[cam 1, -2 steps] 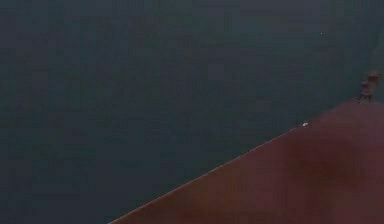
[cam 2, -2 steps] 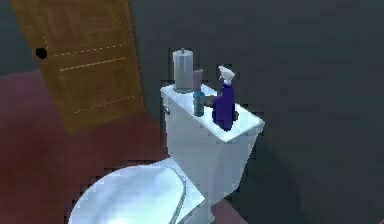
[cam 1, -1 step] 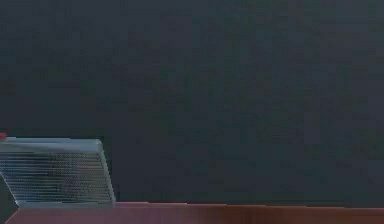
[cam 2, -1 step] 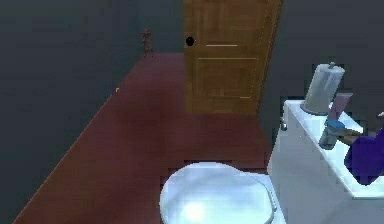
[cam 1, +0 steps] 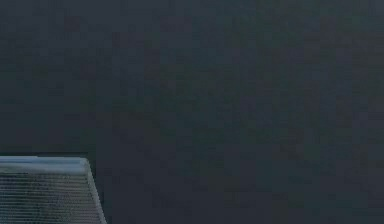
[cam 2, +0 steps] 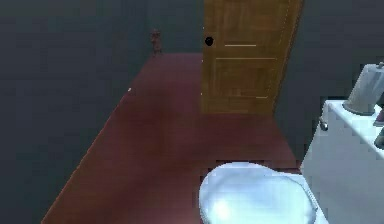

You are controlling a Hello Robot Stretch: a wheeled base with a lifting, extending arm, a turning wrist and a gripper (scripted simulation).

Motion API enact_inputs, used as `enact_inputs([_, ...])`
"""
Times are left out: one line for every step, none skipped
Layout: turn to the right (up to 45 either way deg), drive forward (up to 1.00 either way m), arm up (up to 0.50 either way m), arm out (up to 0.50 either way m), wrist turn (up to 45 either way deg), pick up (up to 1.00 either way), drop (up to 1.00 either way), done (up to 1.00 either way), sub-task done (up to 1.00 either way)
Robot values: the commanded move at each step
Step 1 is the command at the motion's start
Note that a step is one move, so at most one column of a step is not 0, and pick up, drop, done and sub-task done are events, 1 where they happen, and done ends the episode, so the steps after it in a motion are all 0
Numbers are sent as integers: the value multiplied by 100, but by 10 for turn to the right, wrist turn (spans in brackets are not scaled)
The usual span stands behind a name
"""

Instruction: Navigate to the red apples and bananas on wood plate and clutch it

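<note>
The pose of the arm cannot be told from these views. The same must be said of the gripper: its state, and whether anything is held, cannot be told. Where the wood plate with red apples and bananas lies cannot be told either.

In the forward view, a dark grey-blue wall [cam 1: 220, 90] is seen straight ahead. At the lower left corner, 1 pale ribbed container [cam 1: 45, 190] is cut by the picture's edge.

In the arm side view, a dark red floor [cam 2: 160, 120] is seen as a long strip that runs away from the camera. It is bordered on the left by a dark wall [cam 2: 50, 80]. On the right, it is bordered by a wooden door [cam 2: 245, 55] with 1 dark knob [cam 2: 209, 41]. At the strip's far end, 1 small reddish thing [cam 2: 155, 40] is seen; its kind cannot be told.

Near the bottom edge, right of the middle, a white toilet bowl [cam 2: 255, 195] is placed, and its tank [cam 2: 345, 150] stands just to the right. On the tank, 1 grey cylinder [cam 2: 363, 88] is set. Bare floor is left between the bowl and the dark wall.
</note>
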Motion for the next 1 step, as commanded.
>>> enact_inputs([300,0,0,0,0,0,0,0,0])
